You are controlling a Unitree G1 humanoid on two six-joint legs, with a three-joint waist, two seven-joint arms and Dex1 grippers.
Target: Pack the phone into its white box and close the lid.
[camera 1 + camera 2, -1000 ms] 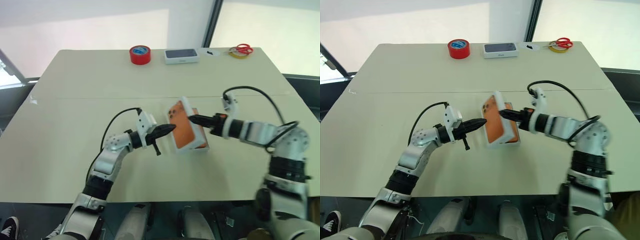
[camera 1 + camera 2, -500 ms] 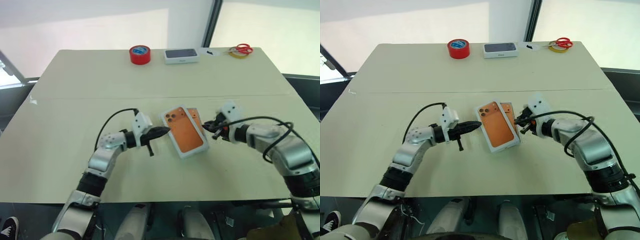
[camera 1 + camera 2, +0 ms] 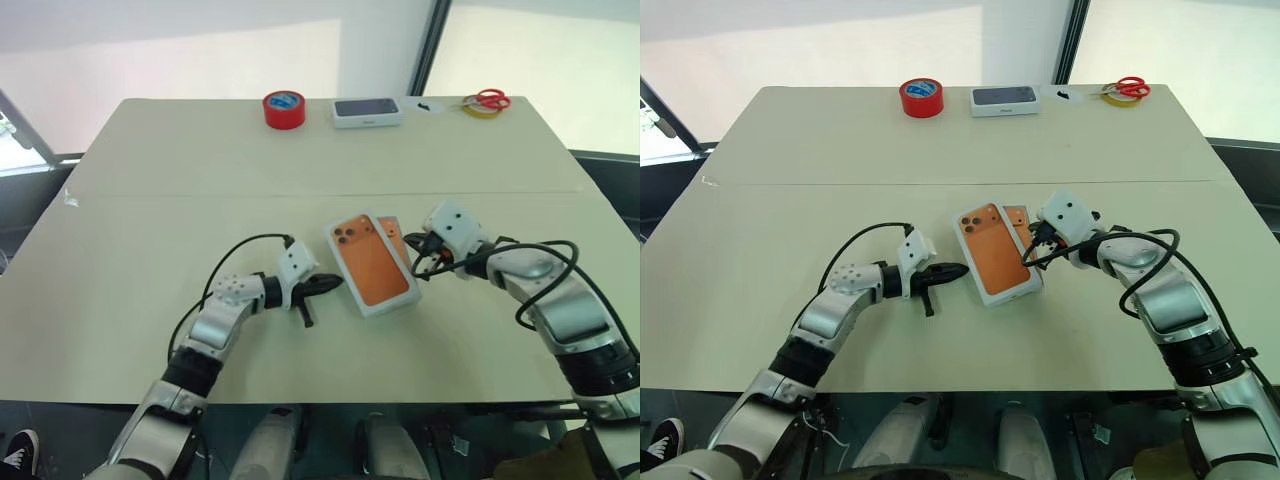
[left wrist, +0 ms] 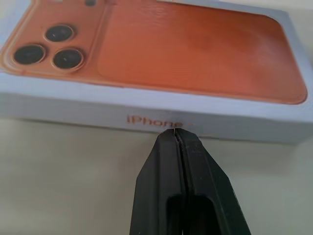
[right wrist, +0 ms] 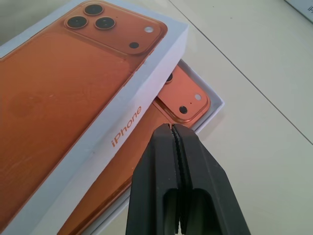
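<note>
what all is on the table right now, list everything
lid: 1, white with orange phone picture on top, mid-table, lying askew over the white box
white box: 1, white, under the lid, one corner exposed
phone: 1, orange, inside the white box, partly covered
tape roll: 1, red, far edge
second phone box: 1, white with dark top, far edge beside the tape roll
scissors: 1, red handles, far right corner, on a yellowish roll
table: 1, beige
left gripper: 1, black, jaws shut, beside the lid
right gripper: 1, black, jaws shut, at the white box's exposed side
</note>
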